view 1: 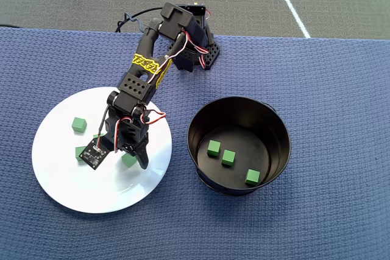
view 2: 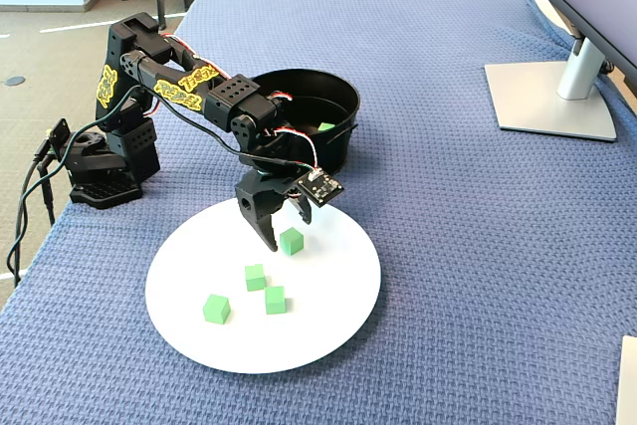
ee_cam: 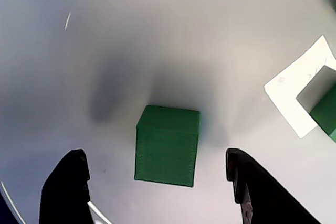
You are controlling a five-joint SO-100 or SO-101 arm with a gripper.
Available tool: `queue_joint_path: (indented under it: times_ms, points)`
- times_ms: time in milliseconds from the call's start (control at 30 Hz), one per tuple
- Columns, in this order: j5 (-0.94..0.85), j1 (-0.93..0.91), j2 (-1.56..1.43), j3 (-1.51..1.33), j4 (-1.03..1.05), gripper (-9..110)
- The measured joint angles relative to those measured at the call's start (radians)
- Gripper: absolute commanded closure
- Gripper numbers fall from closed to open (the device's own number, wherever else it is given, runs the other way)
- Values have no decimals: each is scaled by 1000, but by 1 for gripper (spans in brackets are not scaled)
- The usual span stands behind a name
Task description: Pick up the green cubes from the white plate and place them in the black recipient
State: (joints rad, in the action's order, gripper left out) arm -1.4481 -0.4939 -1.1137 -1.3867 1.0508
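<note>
Green cubes point(view 2: 291, 240), white plate point(view 2: 338, 316), black pot point(view 1: 277, 132), blue woven cloth point(view 2: 478, 276) (arm point(view 2: 214, 97) black, yellow decals).

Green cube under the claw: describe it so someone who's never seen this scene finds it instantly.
Start at the white plate in front of the black pot. Four green cubes lie on it; the target cube is the one nearest the pot. Unlike the other three cubes clustered further forward, it sits between the fingers of the open claw.

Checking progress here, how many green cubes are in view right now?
7. Three lie in the black pot. Four sit on the white plate: between the open fingers, plus.
</note>
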Motion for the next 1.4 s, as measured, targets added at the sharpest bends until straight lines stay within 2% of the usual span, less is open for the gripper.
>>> queue_joint_path:
  times_ms: [33, 67, 567, 700, 967, 1167, 1400]
  points:
    - [6, 0, 0, 0, -6, 98]
    - [15, 0, 2, 0, -15, 101]
    - [80, 0, 11, 0, -37, 101]
    - [224, 12, -137, -58, -21, 101]
    - [617, 89, -589, -114, 206, 102]
    - [839, 313, -844, -202, 267, 102]
    - [1077, 667, -857, -264, 209, 102]
